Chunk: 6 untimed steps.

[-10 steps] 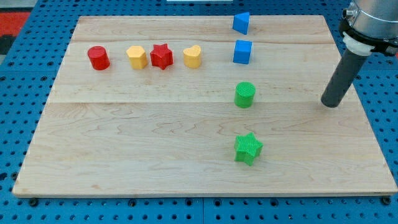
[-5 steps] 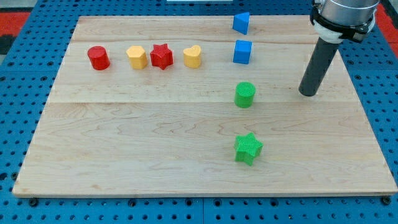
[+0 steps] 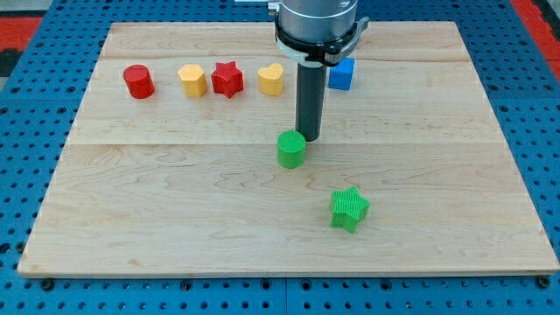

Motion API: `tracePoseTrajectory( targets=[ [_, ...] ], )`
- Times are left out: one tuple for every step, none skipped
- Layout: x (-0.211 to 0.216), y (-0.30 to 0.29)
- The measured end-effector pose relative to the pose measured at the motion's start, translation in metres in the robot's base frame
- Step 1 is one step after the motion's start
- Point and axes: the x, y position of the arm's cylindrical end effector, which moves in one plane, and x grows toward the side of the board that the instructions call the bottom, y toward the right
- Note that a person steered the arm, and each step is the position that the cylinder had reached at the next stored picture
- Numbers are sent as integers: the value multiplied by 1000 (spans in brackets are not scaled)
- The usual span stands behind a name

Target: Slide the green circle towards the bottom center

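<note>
Seven blocks show on the surface (image 3: 175, 219). A row sits along the view's top: red circle (image 3: 138, 81), yellow hexagon (image 3: 192, 80), red star (image 3: 227, 79), yellow heart (image 3: 271, 80), and a blue cube (image 3: 341, 74) half hidden behind the tool. All are well apart from the action and likely just bystanders

The green circle (image 3: 291, 149) lies near the middle of the surface, slightly right of centre and well above the bottom edge. The green star (image 3: 350, 208) sits below it and to the view's right, apart from it

The tool is a plain rod with no jaws to part or close, so it clamps nothing and only pushes. My tip (image 3: 309, 140) is down on the surface at the circle's upper right. It is touching or just beside the circle, and the exact contact is too tight to tell

Why there, as a judgement: a tip behind the circle on the top-right side drives it down and a bit left, which fits bottom centre, since the circle sits slightly right of the middle. That line also looks to keep it clear of the green star

Task looks early, with most of the travel to the bottom edge left. Risk: an off-centre push on a round block could let it roll off the tip sideways
</note>
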Motion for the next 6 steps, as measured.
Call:
tracePoseTrajectory(
  targets=[
    [0, 0],
    [3, -22],
    [15, -37],
    [25, -27],
    [25, -115],
    [27, -157]
  ],
)
